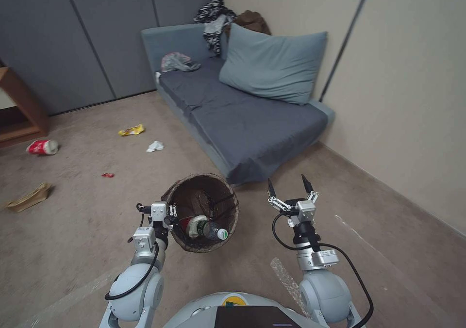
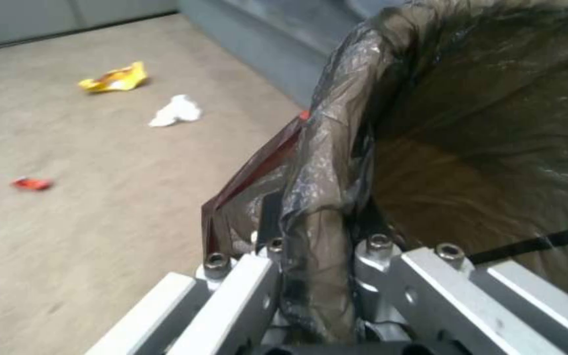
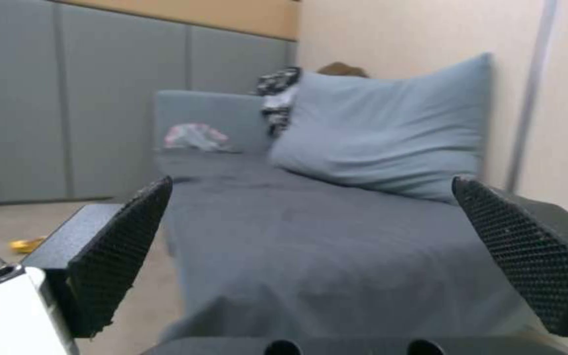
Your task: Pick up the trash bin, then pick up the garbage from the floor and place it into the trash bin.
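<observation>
My left gripper (image 1: 170,211) is shut on the rim of the trash bin (image 1: 204,192), holding it off the floor; its dark brown liner (image 2: 323,197) is pinched between the jaws. Inside the bin lie a clear bottle with a green label (image 1: 209,229) and a red-and-white cup (image 1: 189,223). My right gripper (image 1: 289,186) hangs open and empty to the bin's right, facing the sofa. Garbage lies on the floor to the left: a yellow wrapper (image 1: 131,130), a white tissue (image 1: 155,146), a red wrapper (image 1: 108,175), a red-and-white cup (image 1: 42,147) and a brown paper bag (image 1: 28,197).
A grey sofa (image 1: 242,119) with a big cushion (image 1: 272,63) stands ahead against the beige wall, clothes heaped on its far end. A wooden shelf (image 1: 19,109) is at the far left. Open carpet stretches left toward the litter.
</observation>
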Motion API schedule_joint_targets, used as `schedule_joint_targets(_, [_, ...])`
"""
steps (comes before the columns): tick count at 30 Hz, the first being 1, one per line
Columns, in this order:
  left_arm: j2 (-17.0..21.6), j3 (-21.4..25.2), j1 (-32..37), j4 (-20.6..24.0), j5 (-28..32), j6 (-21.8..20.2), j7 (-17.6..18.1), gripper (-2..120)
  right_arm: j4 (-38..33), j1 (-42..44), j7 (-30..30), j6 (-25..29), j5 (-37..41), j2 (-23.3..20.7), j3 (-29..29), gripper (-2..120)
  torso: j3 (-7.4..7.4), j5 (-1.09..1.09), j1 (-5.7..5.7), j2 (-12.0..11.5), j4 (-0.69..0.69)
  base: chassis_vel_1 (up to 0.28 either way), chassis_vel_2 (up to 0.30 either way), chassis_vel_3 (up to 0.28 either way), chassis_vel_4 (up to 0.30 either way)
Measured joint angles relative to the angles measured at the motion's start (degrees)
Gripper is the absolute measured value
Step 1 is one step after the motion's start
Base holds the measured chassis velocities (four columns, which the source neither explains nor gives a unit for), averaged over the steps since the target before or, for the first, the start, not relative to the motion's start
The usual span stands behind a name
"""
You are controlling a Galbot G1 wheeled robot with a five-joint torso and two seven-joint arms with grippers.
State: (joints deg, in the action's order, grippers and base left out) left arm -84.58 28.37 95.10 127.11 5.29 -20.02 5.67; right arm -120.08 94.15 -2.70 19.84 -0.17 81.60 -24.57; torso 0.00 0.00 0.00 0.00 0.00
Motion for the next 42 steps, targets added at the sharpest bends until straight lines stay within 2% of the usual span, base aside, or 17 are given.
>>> schedule_joint_targets(42, [-0.24, -0.01, -0.3, -0.18, -0.25, -0.04, -0.32, 3, -0.32, -1.11, 0.15, 1.01, 0.01, 1.13, -0.02, 100, 0.0, 0.0, 0.0, 0.0, 0.01, 0.125, 0.121, 0.125, 0.126])
